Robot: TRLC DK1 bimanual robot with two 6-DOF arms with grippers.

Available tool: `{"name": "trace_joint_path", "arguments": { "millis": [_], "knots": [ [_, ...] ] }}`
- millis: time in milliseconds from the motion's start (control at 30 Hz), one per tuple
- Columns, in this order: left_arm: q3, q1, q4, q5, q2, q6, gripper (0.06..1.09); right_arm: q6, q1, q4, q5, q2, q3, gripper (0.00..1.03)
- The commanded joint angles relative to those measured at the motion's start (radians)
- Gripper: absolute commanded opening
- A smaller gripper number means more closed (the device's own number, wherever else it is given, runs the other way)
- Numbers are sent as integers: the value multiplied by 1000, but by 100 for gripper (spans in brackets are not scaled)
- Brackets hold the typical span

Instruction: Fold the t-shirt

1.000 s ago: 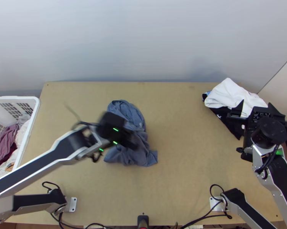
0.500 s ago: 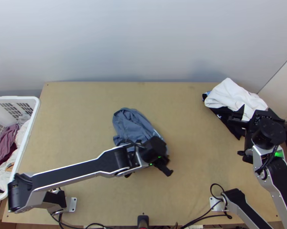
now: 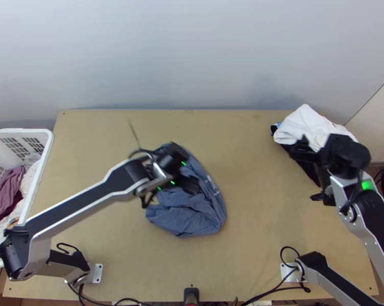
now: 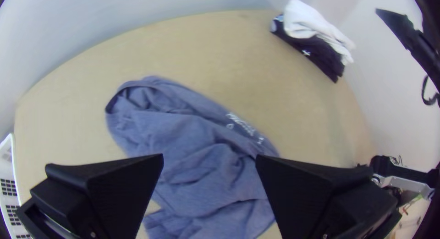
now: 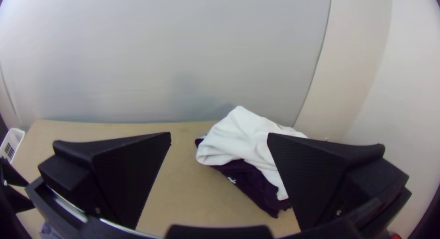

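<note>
Top view: the crumpled grey-blue cotton t-shirt (image 3: 189, 219) is lying on the light wooden table (image 3: 253, 245), well apart from the white plastic basket (image 3: 28, 131). Its long axis is slanting: one end is lying closer to the basket and level with its far end, the other farther off and level with its near end. The left gripper (image 4: 210, 157) is the nearer one, standing over the end closer to the basket; much of the cloth is extending from there away from the basket and toward the arm bases. Its black fingers are standing wide apart and gripping nothing; whether they are touching cloth, I cannot tell. The right gripper (image 5: 219, 136), also gaping and unloaded, is standing much farther from the basket, beside the folded white cloth (image 3: 312, 125) and the dark garment (image 5: 252, 184) beneath it. The coming grasp is probably calling for a turn across that slant, with bunching being the likely risk.

Compared with the previous frame, the left gripper is standing nearer the basket and is leaving the shirt's opposite end uncovered, pale print (image 4: 243, 124) included. The right one is sitting slightly closer to the basket.
</note>
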Motion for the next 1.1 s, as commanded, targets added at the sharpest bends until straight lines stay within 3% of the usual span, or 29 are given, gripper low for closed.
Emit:
{"name": "trace_joint_path", "arguments": {
  "millis": [0,400,700,767,933,1067],
  "knots": [
    [-147,231,46,-1,-42,43,104,47,117,-47,-63,95,66,98],
    [-167,437,267,-1,205,94,104,46,270,-90,-84,261,162,98],
    [-35,442,280,-1,397,83,102,43,278,-91,-87,282,149,98],
    [-19,443,280,1,413,75,92,44,278,-91,-89,296,149,98],
    [-30,442,330,3,421,68,54,46,281,-76,-92,345,172,98],
    [-35,442,329,7,437,71,50,58,306,-73,-115,405,231,98]
  ]
}}
